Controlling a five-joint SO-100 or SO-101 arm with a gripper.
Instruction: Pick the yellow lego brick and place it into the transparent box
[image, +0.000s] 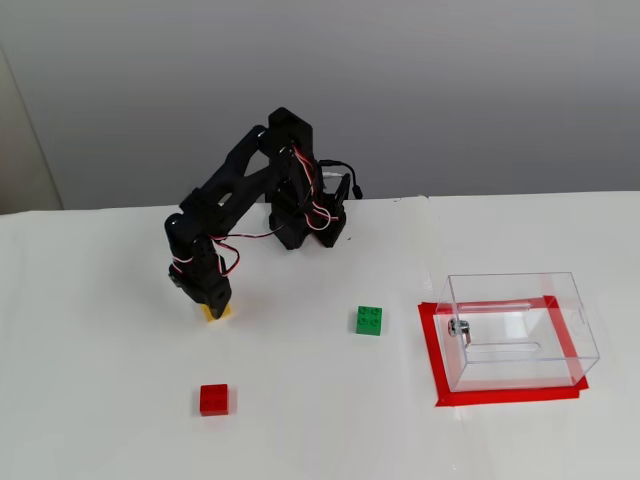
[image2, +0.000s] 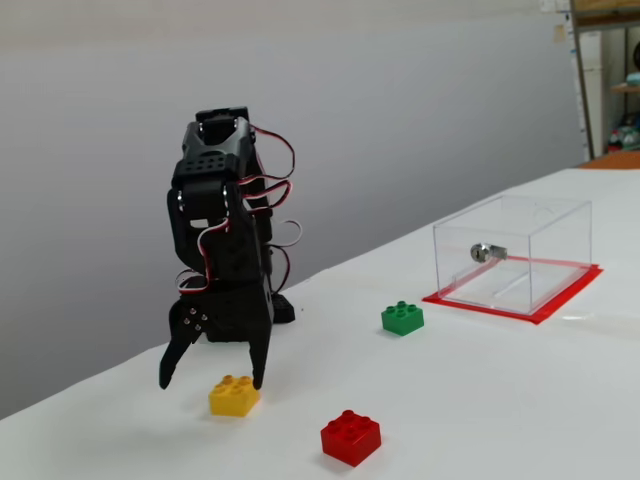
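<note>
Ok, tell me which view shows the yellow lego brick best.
The low side-on fixed view: the yellow lego brick shows whole, studs included, between the open gripper's fingers. In the high fixed view the gripper hides most of the brick.

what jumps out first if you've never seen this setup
The black arm stands out against the white table, its open tool lowered around a yellow brick in both fixed views. To the right in a fixed view, a clear box sits on a red tape frame, with a green brick and a red brick lying loose.
</note>
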